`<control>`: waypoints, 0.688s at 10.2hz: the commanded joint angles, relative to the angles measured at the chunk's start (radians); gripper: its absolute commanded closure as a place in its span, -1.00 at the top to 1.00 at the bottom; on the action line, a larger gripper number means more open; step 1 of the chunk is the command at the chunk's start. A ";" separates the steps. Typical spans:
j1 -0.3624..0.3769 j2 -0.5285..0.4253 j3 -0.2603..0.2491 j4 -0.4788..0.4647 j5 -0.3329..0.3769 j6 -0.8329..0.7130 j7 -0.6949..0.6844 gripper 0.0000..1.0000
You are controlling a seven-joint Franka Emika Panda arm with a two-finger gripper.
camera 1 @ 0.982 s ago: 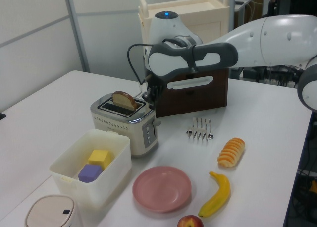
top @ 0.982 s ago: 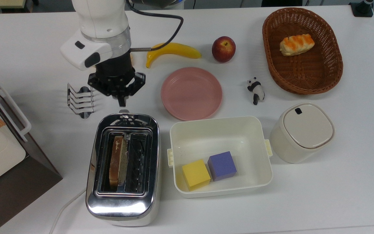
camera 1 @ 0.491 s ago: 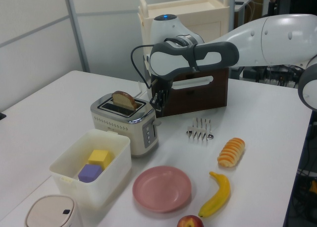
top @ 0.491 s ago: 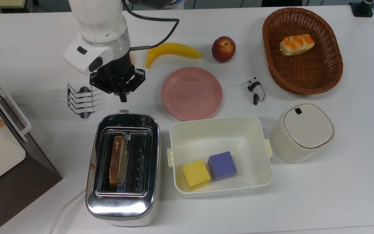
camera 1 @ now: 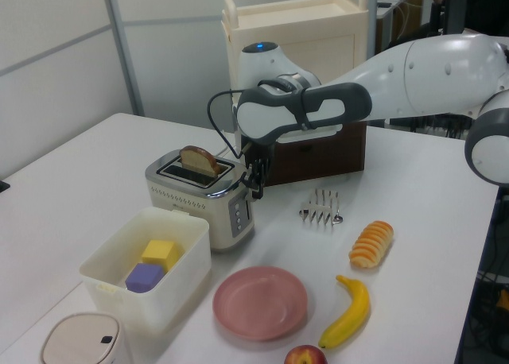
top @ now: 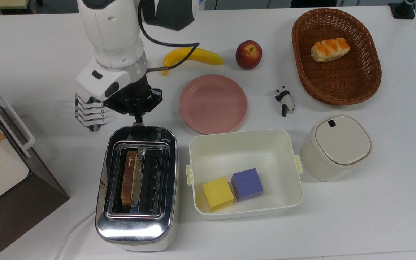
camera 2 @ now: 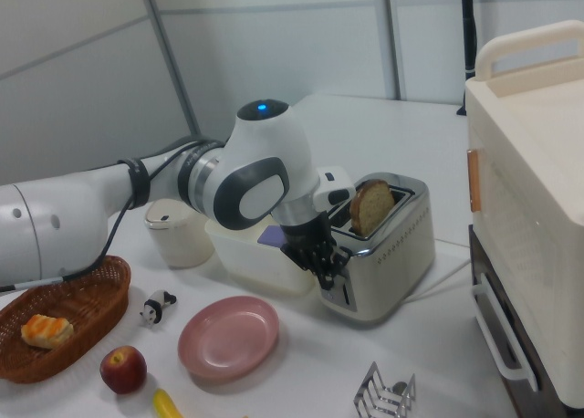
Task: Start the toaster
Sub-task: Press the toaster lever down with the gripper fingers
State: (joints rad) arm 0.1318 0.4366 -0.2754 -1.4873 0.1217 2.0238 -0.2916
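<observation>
The chrome two-slot toaster [top: 135, 187] stands at the table's front, and it also appears in the left view [camera 1: 203, 193] and the right view [camera 2: 383, 245]. A slice of toast [top: 129, 178] sticks up out of one slot. My gripper [top: 138, 120] points down, shut and holding nothing, right at the toaster's end face that carries the lever [camera 1: 251, 195]. In the left view the gripper [camera 1: 256, 185] hangs just above that lever. I cannot tell whether they touch. In the right view the gripper [camera 2: 330, 270] sits against the same end.
A wire toast rack [top: 89, 112] stands just to the top view's left of the gripper, and a pink plate [top: 212, 103] to its right. A cream bin [top: 246, 144] with two cubes is beside the toaster. Banana [top: 193, 56], apple [top: 248, 54] and basket [top: 370, 76] lie farther off. A boxy appliance [top: 2, 162] is at the top view's left.
The gripper drew slightly away from the toaster, then came down and closer to the lever end. The toast and toaster have not moved.
</observation>
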 commanded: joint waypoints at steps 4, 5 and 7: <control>0.006 0.063 -0.008 -0.041 -0.001 0.053 -0.080 -1.00; 0.006 0.073 -0.008 -0.041 -0.011 0.053 -0.080 -1.00; 0.006 0.077 -0.008 -0.042 -0.016 0.053 -0.080 -1.00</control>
State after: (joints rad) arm 0.1316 0.5057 -0.2754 -1.5051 0.1151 2.0457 -0.3470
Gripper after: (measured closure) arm 0.991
